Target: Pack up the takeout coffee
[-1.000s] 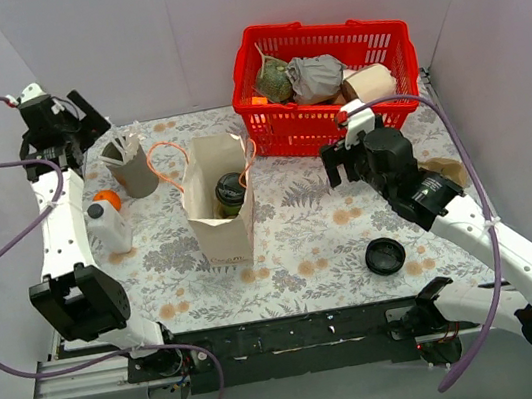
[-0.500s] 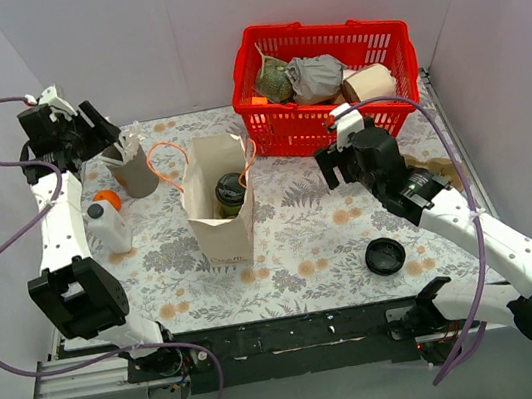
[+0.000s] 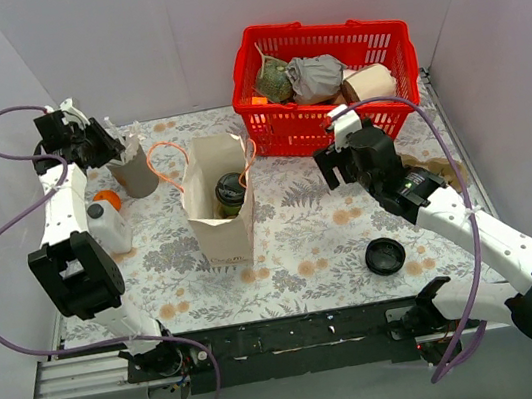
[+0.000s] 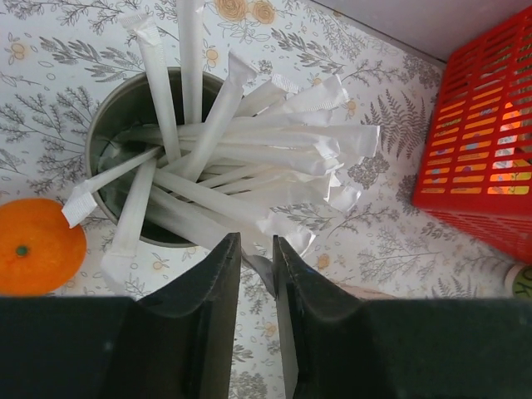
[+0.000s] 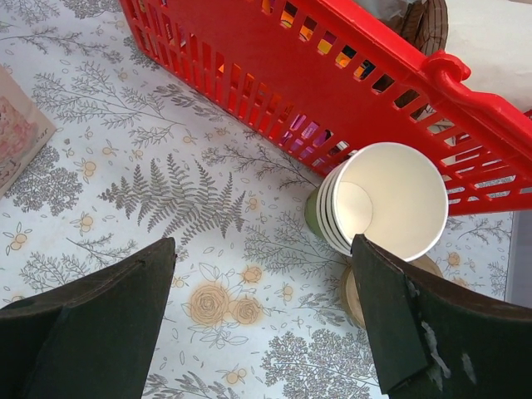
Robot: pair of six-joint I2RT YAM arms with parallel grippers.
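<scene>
The takeout coffee (image 3: 230,193), dark green with a black dome lid, stands upright inside the open brown paper bag (image 3: 220,229) in the middle of the table. Far from it, my left gripper (image 3: 113,143) hovers over a grey cup of wrapped straws (image 4: 199,158). Its jaws (image 4: 258,249) stand almost together, with the end of one wrapped straw (image 4: 263,270) showing in the narrow gap. My right gripper (image 3: 339,163) hangs open to the right of the bag, well above the tablecloth (image 5: 266,316), nothing between its fingers.
A red basket (image 3: 282,138) with packed goods stands at the back right. Beside it lies a stack of lidless cream cups (image 5: 382,204). A loose black lid (image 3: 384,257) rests front right. An orange (image 4: 37,245) and a white bottle (image 3: 108,226) are left of the bag.
My left gripper has swung right over the straw cup and its jaws have closed from wide to nearly together. The right arm has shifted slightly left and stayed open.
</scene>
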